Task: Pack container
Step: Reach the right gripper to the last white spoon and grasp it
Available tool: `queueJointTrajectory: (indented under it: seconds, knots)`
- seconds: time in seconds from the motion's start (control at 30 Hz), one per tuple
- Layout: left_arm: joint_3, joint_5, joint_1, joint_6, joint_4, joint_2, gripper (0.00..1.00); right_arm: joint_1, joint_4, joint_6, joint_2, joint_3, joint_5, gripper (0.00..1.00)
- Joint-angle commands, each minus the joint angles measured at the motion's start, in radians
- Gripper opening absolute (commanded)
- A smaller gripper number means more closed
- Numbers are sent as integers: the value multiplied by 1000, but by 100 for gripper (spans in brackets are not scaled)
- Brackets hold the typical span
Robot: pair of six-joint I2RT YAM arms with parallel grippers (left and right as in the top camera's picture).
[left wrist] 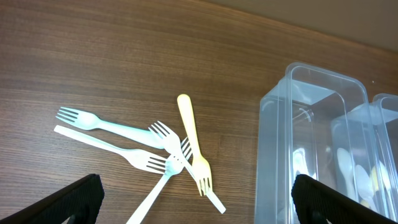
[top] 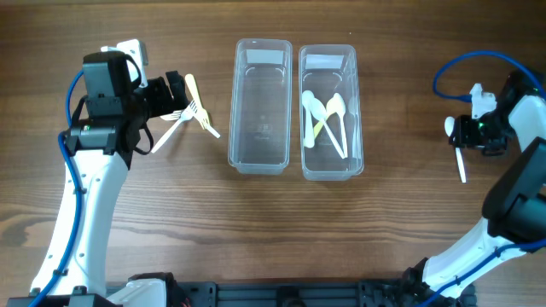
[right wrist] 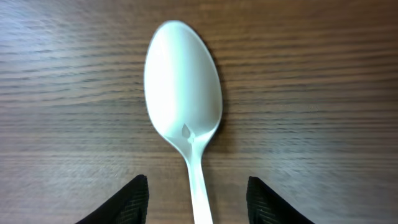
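As the white spoon (right wrist: 183, 87) lies flat on the table (top: 409, 230), well off to the right of both tubs, the right gripper (right wrist: 198, 200) is down over it. Its jaws are parted and straddle the thin handle just below the bowl, with a sliver of wood showing on each side, so nothing is pinched yet! It looks a sensible spot to take it: the neck is narrow enough to fit between the fingers, and the bowl is left clear.

The destination seems obvious. The right-hand container (top: 356, 111) has a handful of spoons (top: 328, 119) in it, so this one likely joins them. Just beside it, the left-hand container (top: 258, 168) sits bare.

Over on the far side, the left gripper (left wrist: 199, 198) hovers spread wide, holding nothing, above a crossed heap of forks (left wrist: 168, 155), four white and one yellow. Tangled like that, they will want picking one at a time, presumably for the bare tub.
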Motion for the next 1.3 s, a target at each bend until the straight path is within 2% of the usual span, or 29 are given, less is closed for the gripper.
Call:
queueJointTrajectory:
  seconds: [0.0,0.13,0.33,0.6,0.7,0.83,0.93,1.07,1.1,1.13,1.17,1.27]
  knots:
    - [16,12,5,-6,0,2,100,-5,7,67,34,-9,10,45]
    - [16,12,5,-6,-1,2,100,-5,20,116,35,-20,79,39]
    - [16,12,5,-6,0,2,100,-5,18,171,35,-21,130,24]
    - [16,12,5,-6,-1,2,100,-3,12,203,35,-19,92,4]
    - [16,12,5,-6,-1,2,100,-3,6,229,22,-10,60,4]
    - [16,12,5,-5,0,2,100,9,-22,276,-74,34,-95,4]
    - [16,12,5,-6,0,2,100,69,-22,307,-198,37,-163,4]
    - [16,12,5,-6,0,2,100,187,-8,304,-330,37,-130,4]
    - [16,12,5,-6,0,2,100,214,-5,305,-354,37,-72,6]
    - [16,12,5,-6,0,2,100,231,-4,316,-368,37,0,15]
    - [16,12,5,-6,-1,2,100,233,-3,338,-370,37,72,28]
    - [16,12,5,-6,0,2,100,166,8,325,-337,11,153,33]
